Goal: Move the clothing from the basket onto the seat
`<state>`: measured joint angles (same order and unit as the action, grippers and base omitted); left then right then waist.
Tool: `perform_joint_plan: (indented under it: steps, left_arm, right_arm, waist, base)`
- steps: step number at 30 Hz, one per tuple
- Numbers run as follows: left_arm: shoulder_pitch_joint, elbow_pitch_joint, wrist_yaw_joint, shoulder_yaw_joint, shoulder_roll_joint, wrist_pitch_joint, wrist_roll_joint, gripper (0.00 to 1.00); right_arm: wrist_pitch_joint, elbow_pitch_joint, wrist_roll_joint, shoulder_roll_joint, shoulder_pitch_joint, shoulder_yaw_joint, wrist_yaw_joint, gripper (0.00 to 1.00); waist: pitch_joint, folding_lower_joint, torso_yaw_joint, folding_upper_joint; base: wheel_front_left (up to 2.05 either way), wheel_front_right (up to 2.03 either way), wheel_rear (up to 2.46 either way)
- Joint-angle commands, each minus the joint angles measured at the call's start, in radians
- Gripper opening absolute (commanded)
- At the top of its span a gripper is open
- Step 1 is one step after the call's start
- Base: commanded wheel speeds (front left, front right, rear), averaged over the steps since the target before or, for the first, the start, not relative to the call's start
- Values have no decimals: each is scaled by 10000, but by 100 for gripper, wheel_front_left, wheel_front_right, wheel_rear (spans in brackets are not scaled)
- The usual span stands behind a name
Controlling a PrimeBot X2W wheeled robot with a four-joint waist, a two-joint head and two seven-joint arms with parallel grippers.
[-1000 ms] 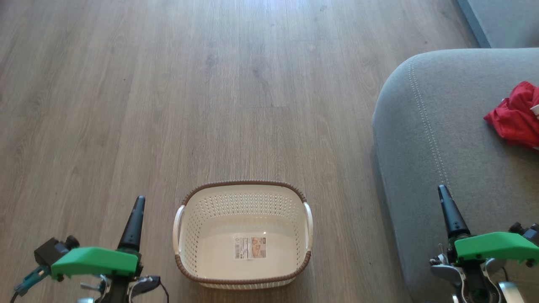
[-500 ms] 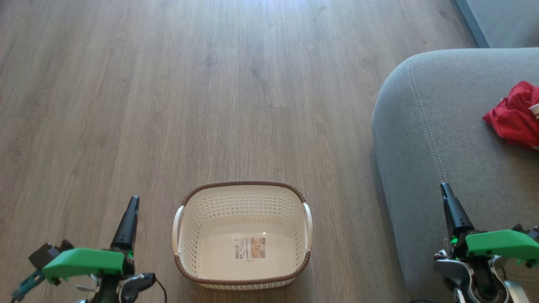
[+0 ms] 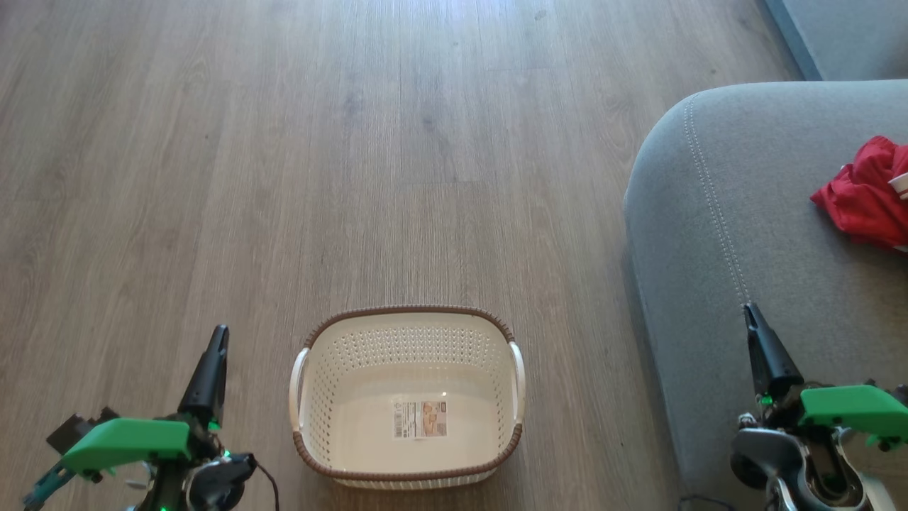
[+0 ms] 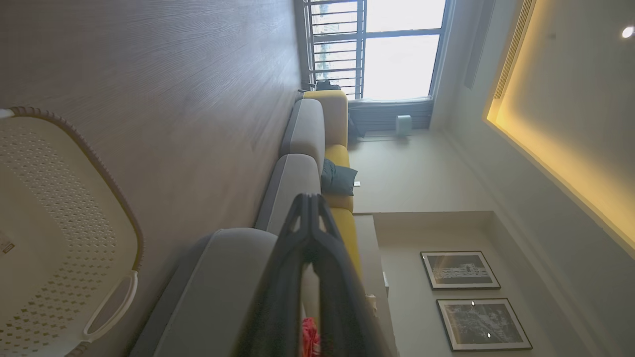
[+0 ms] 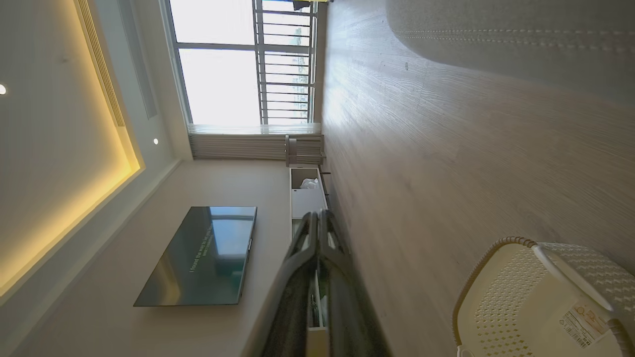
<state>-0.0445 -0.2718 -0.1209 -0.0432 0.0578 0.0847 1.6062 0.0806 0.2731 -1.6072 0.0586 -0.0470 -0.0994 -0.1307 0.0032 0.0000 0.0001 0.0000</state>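
Pointing forward with fingers pressed together, the left gripper (image 3: 218, 332) and right gripper (image 3: 750, 310) hold nothing and touch nothing. Between them sits the basket (image 3: 408, 310), mouth up, its long axis running from one gripper toward the other. Ahead and right of the right gripper, the clothing (image 3: 862, 199) lies crumpled on the seat (image 3: 745, 213).

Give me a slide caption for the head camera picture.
Empty basket on the wood floor, red clothing on the grey seat, left gripper and right gripper shut.
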Motion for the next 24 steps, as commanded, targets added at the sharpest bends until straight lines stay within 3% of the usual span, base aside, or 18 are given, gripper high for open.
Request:
perform_joint_plan:
  steps: [1, 24]
  left_arm:
    - [-613, 276, -98, -456, 106, 85, 232, 0]
    - [-619, 273, -98, -522, 59, 138, 177, 0]
  right_arm:
    - [95, -301, -253, 125, -583, 143, 0, 0]
    - [155, -296, -191, 72, -589, 69, 0, 0]
  waist:
    - [-1, 0, -1, 0]
    - [-1, 0, -1, 0]
  base:
    - [0, 0, 0]
    - [0, 0, 0]
